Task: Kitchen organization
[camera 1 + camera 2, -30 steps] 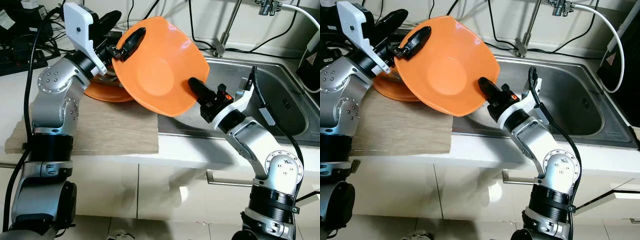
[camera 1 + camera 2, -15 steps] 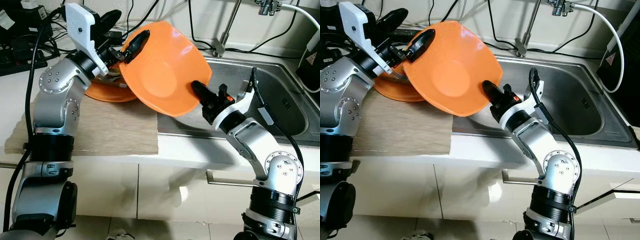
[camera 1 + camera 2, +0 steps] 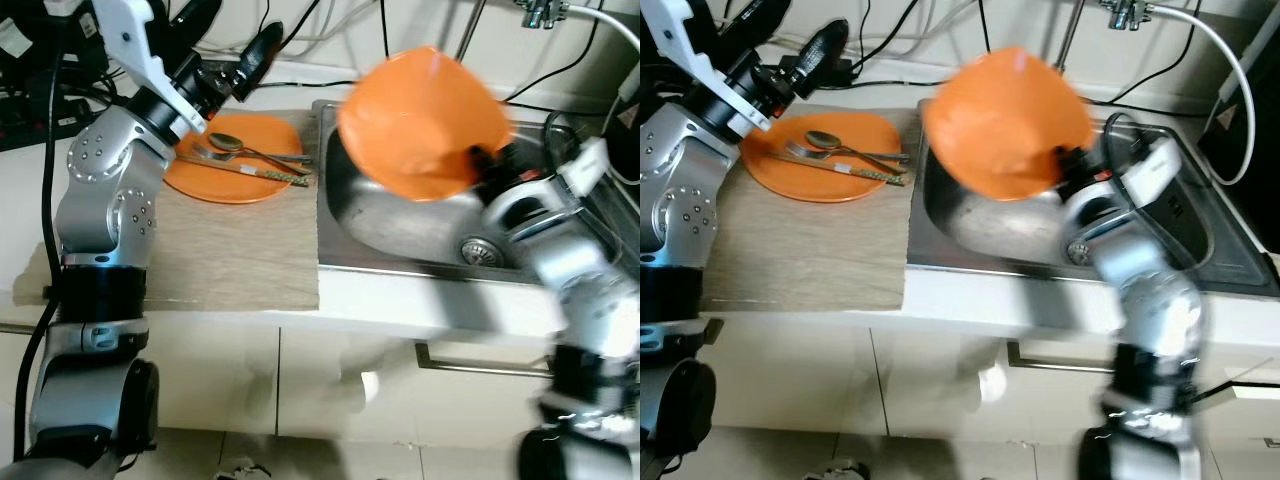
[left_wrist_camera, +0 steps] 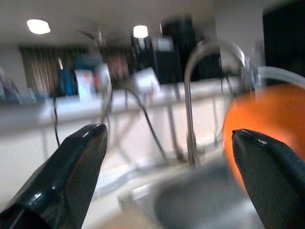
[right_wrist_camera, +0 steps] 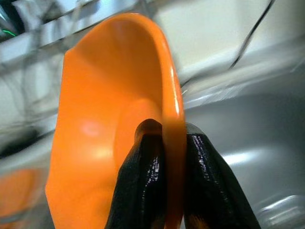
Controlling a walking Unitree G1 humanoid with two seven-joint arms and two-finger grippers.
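An orange bowl (image 3: 425, 120) hangs tilted above the steel sink (image 3: 390, 225), blurred by motion. My right gripper (image 3: 484, 162) is shut on its rim; in the right wrist view the two black fingers (image 5: 143, 181) pinch the bowl's edge (image 5: 95, 124) from both sides. My left gripper (image 3: 226, 32) is open and held high over the back of the counter, apart from the bowl, with its fingers (image 4: 71, 171) spread wide. Below it an orange plate (image 3: 195, 185) lies on the mat with a spoon (image 3: 228, 142), a fork and chopsticks on it.
A tan mat (image 3: 220, 255) covers the counter left of the sink. The faucet (image 3: 468, 25) rises behind the basin, and the drain (image 3: 478, 250) is near its front. Cables and dark devices (image 3: 30, 70) crowd the back left. A black box (image 3: 1252, 95) stands at the far right.
My left gripper has let go of the bowl and drawn back to the upper left. My right arm has swung the bowl rightward over the sink, uncovering the plate and cutlery.
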